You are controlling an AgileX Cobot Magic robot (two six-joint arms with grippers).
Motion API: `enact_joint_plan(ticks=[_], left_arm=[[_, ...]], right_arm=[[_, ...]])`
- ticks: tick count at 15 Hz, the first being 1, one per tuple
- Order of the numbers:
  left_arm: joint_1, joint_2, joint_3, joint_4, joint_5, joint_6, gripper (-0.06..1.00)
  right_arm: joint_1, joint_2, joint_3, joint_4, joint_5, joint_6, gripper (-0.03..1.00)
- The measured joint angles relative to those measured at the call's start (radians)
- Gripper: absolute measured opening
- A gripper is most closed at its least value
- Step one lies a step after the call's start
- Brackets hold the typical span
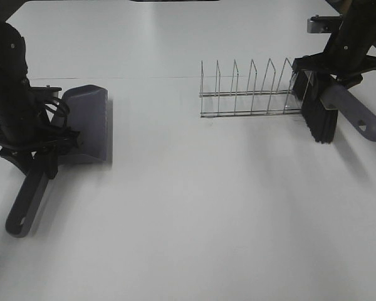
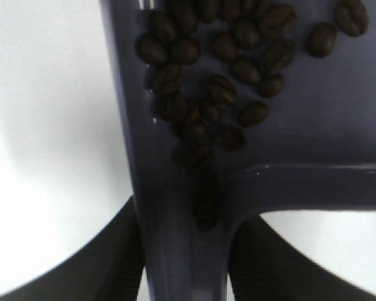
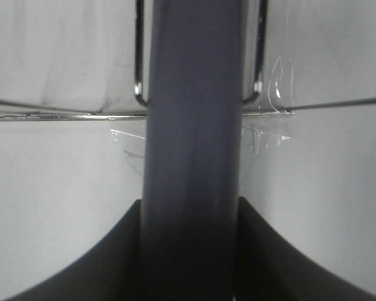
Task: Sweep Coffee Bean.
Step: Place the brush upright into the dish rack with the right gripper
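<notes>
My left gripper (image 1: 42,145) is shut on the handle of a grey-purple dustpan (image 1: 88,122) at the left of the table. In the left wrist view the dustpan (image 2: 313,113) holds the coffee beans (image 2: 225,75), a cluster of dark brown beans lying in the pan near the handle. My right gripper (image 1: 331,70) is shut on the grey handle of a brush (image 1: 354,114) with black bristles (image 1: 318,119), at the right end of a wire rack (image 1: 250,91). The right wrist view shows the brush handle (image 3: 194,144) between the fingers.
The wire rack (image 3: 62,111) stands at the back right of the white table (image 1: 207,207), taped down at its corner. The dustpan's long handle (image 1: 26,204) reaches toward the front left edge.
</notes>
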Motion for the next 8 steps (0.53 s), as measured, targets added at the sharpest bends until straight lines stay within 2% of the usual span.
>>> enact_joint_plan(ticks=[8], left_arm=[[0.000, 0.000, 0.000, 0.000, -0.010, 0.000, 0.35]], right_arm=[[0.000, -0.001, -0.009, -0.003, 0.049, -0.006, 0.31]])
